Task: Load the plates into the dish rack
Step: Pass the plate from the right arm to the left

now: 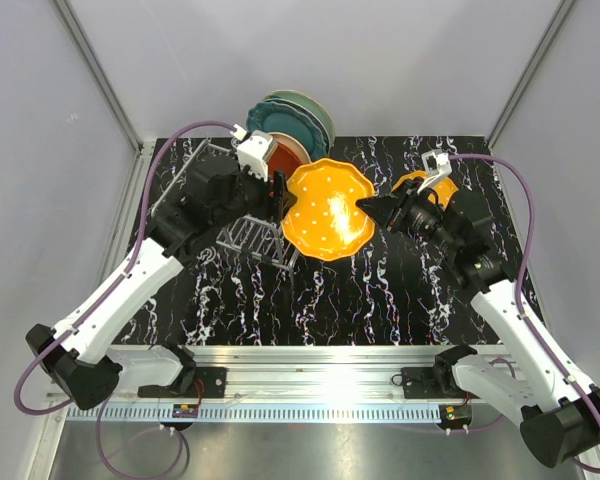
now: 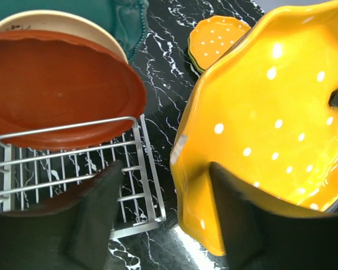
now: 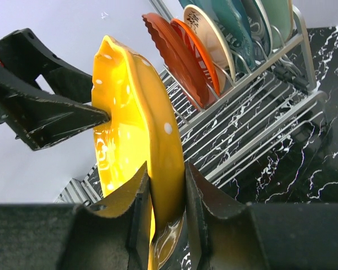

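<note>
A dotted orange-yellow plate hangs on edge in the air between my two grippers, just right of the dish rack. My right gripper is shut on its right rim, the fingers pinching it in the right wrist view. My left gripper is open and straddles the plate's left rim; one finger lies against the plate's face, the other is well off it. The rack holds upright plates: red-orange, cream-centred, dark teal and mint green.
A second dotted orange plate lies flat on the black marbled table behind my right gripper; it also shows in the left wrist view. The rack's near slots hold nothing. Grey walls enclose the table on three sides.
</note>
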You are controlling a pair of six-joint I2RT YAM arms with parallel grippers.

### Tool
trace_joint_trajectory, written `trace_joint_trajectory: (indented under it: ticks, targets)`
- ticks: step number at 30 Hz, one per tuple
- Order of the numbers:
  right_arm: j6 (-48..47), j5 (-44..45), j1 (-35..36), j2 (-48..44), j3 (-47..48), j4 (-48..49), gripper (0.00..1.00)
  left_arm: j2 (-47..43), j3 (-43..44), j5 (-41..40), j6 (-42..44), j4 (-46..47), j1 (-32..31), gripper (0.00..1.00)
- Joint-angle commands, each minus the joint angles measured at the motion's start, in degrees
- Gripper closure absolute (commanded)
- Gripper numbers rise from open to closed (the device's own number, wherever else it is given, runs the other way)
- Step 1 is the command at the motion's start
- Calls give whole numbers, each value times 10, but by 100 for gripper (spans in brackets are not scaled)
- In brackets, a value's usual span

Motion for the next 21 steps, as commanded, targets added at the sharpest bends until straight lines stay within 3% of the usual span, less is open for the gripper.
trace_joint_trajectory:
  ticks: [1, 12, 21]
  targets:
    - [6, -17, 7, -20, 54, 124, 100, 10, 35, 52, -7, 21, 9, 44]
    - [-58, -25, 40, -9, 81, 125, 100, 26, 39, 60, 1, 28, 16, 99]
    - [-247, 10, 128, 30, 114, 102, 100, 41, 45, 11, 23, 69, 17, 100]
